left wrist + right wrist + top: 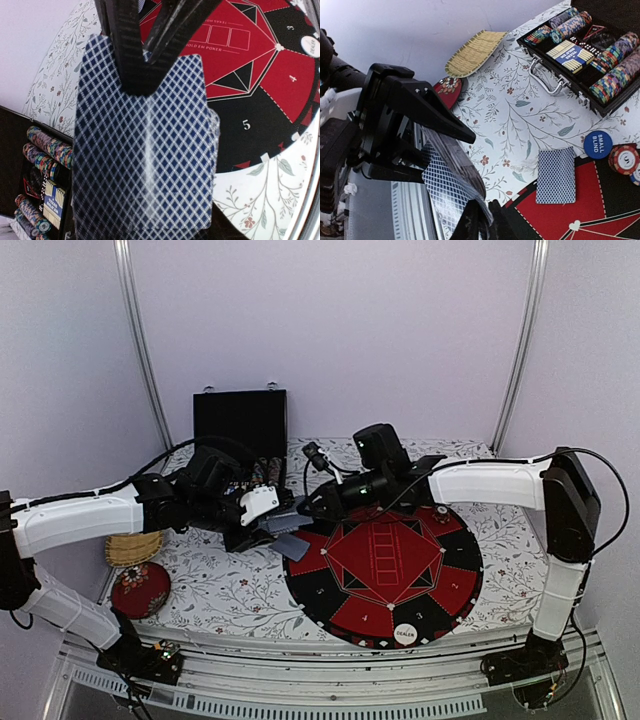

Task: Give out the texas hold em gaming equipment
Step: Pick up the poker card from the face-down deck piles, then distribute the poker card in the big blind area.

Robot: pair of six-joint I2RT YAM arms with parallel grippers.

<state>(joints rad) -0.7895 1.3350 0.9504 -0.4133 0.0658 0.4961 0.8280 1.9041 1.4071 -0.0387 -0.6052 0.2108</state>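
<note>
Playing cards (150, 200), a pack with blue-and-white lattice backs, sit face down in the left jaws, which are clamped on the pack and hold it in the air over the desk (220, 590), just off the left rim of the round red-and-black mat (385, 570). The top card (445, 195) is slid a little out of line with the rest. The right jaws reach in from the mat side and are closed on its far edge, one finger above and one below, so both pairs of jaws meet at the same pack.

One more card (556, 175) lies face down nearby, straddling the mat's rim. Just beside it is a blue SMALL BLIND button (597, 144) on the floral cloth, with a short stack of striped chips (624, 159) next to that. A white DEALER button (405, 634) rests on the near edge of the mat. The open black case (590, 55), with rows of chips in it, stands well behind.
</note>
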